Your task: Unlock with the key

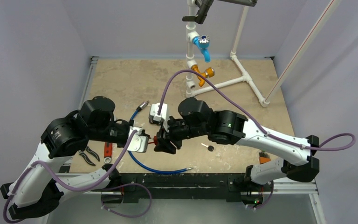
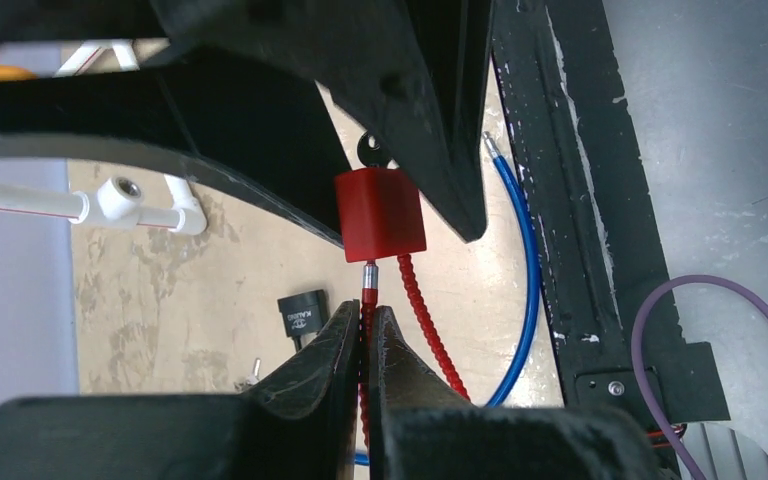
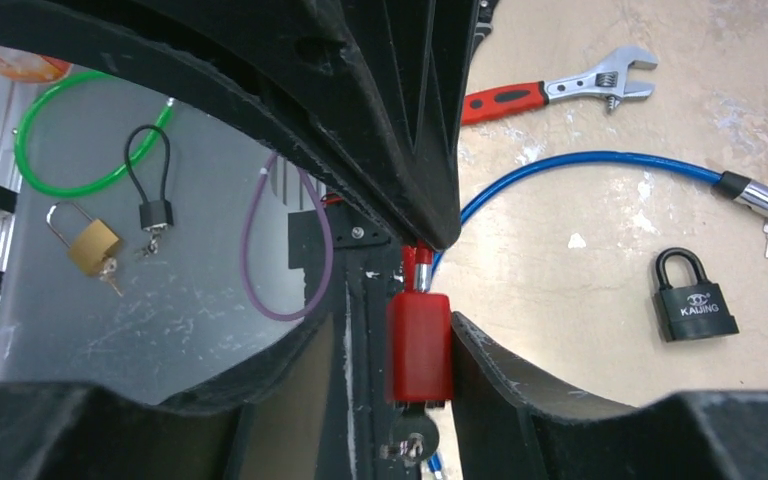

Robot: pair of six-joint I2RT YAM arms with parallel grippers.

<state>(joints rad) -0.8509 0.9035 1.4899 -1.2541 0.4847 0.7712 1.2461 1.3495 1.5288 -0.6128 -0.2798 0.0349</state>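
My left claw [image 2: 365, 312] clamps the cable [image 2: 423, 310], my right claw [image 3: 415, 322] is closing on the red lock [image 3: 418, 360]; its key [image 3: 412, 440] needs turning next.

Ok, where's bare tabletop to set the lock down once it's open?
Bare: the table's back left, between its left edge and the PVC frame; also right, between the frame's foot and the right arm. Crowded: near left, with pliers, wrench, blue cable; and centre, where left gripper and right gripper are at the red lock.
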